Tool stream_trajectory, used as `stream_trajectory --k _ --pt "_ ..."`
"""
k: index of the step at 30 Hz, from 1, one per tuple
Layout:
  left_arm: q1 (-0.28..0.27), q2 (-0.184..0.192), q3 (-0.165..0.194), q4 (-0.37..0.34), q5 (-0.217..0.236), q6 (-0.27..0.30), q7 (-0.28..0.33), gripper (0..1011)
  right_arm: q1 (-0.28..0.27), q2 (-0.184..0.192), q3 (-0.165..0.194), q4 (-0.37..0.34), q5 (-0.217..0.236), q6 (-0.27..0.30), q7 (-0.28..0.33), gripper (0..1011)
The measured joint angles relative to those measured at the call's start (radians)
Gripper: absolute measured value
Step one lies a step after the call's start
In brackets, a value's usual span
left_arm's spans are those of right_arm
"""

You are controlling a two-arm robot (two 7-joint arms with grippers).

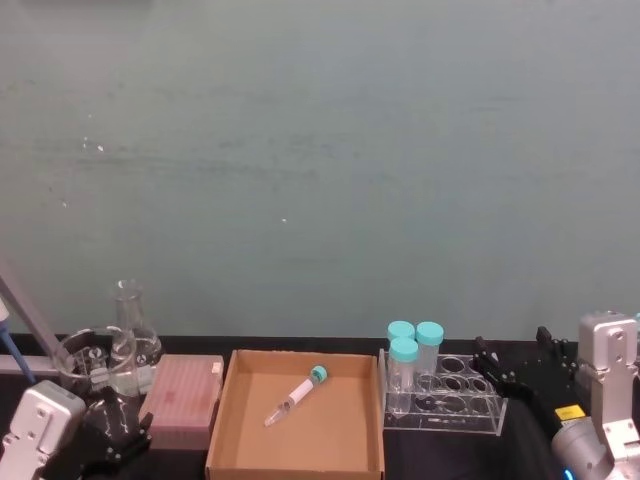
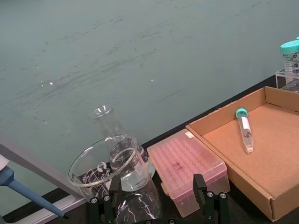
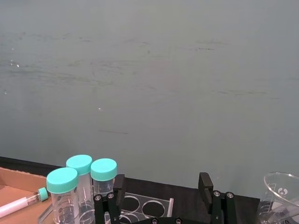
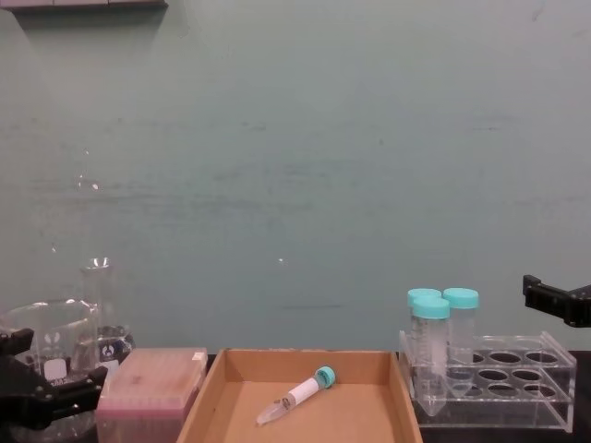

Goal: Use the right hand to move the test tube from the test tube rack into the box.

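Note:
The slim test tube with its teal cap lies tilted on the floor of the brown cardboard box, also seen in the chest view as test tube and box. To the box's right stands the clear test tube rack. My right gripper hovers open just in front of and right of the rack, holding nothing; the right wrist view shows its fingers spread above the rack. My left gripper is parked open at the lower left, near the pink box.
Three wide teal-capped tubes stand in the rack's left end. A pink plastic box, a glass beaker and a flask sit left of the cardboard box. A blue pipette leans at the far left. A teal wall rises behind.

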Motion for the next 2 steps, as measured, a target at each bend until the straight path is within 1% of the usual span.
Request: stream_trajectory --k 2 --pt "0.000 0.000 0.000 0.000 0.000 0.000 0.000 1000 0.000 0.000 -0.001 0.000 0.000 0.000 0.000 1003"
